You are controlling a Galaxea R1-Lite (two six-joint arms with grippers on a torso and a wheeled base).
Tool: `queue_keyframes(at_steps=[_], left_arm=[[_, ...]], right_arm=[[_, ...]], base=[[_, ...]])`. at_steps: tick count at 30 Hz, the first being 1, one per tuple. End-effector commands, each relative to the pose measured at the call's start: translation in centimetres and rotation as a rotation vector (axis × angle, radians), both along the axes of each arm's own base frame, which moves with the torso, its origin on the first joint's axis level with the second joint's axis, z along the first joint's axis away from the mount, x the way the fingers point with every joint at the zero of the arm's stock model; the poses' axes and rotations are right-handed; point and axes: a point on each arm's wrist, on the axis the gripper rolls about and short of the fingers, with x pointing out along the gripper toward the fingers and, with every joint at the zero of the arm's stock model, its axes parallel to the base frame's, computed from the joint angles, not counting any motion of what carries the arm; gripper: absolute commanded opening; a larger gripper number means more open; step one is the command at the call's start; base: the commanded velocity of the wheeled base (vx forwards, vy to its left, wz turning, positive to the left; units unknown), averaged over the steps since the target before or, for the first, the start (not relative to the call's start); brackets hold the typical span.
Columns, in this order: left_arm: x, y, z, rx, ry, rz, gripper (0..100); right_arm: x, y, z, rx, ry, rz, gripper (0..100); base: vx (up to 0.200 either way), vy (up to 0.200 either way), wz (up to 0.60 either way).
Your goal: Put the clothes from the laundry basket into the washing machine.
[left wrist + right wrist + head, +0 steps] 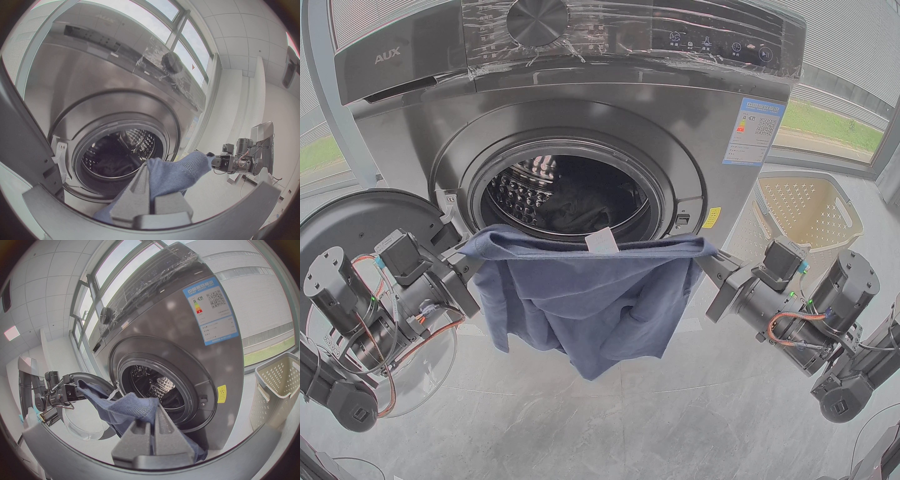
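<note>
A dark blue T-shirt [584, 294] hangs stretched between my two grippers just in front of the washing machine's open drum [565, 190]. My left gripper [464, 255] is shut on one end of the T-shirt's open edge, and my right gripper [709, 255] is shut on the other end [131, 408]. The shirt's top edge runs level with the lower rim of the drum opening, its white neck label facing up. Dark clothing lies inside the drum [106, 161]. The beige laundry basket [809, 215] stands to the right of the machine.
The washer's round door [359, 219] is swung open on the left, behind my left arm. Grey tiled floor [600, 425] spreads in front of the machine. Windows run behind and to both sides of the washer.
</note>
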Motion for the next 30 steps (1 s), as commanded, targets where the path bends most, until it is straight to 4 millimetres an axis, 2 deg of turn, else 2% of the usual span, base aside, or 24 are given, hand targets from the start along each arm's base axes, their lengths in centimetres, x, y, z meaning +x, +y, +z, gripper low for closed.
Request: queue_keyframes(at_steps=[1,6,23,30], left_arm=[[-0.6,0.5,1.3,-0.02,-0.051,0.012,0],[-0.4,0.8,1.4,-0.019,-0.055,0.025,0],[0.0,1.0,2.1,-0.031,-0.084,0.038,0],[0.5,0.7,3.2,-0.043,-0.112,0.035,0]], right_arm=[[0.0,0.1,1.8,0.047,-0.059,0.001,0],[-0.1,0.3,3.4,0.085,-0.107,0.006,0],[0.1,0.4,4.2,0.108,-0.132,0.004,0],[-0.2,0.0,4.7,0.118,-0.146,0.001,0]], base=[[0.0,0.0,0.0],[0.0,0.0,0.0],[0.0,0.0,0.0],[0.0,0.0,0.0]])
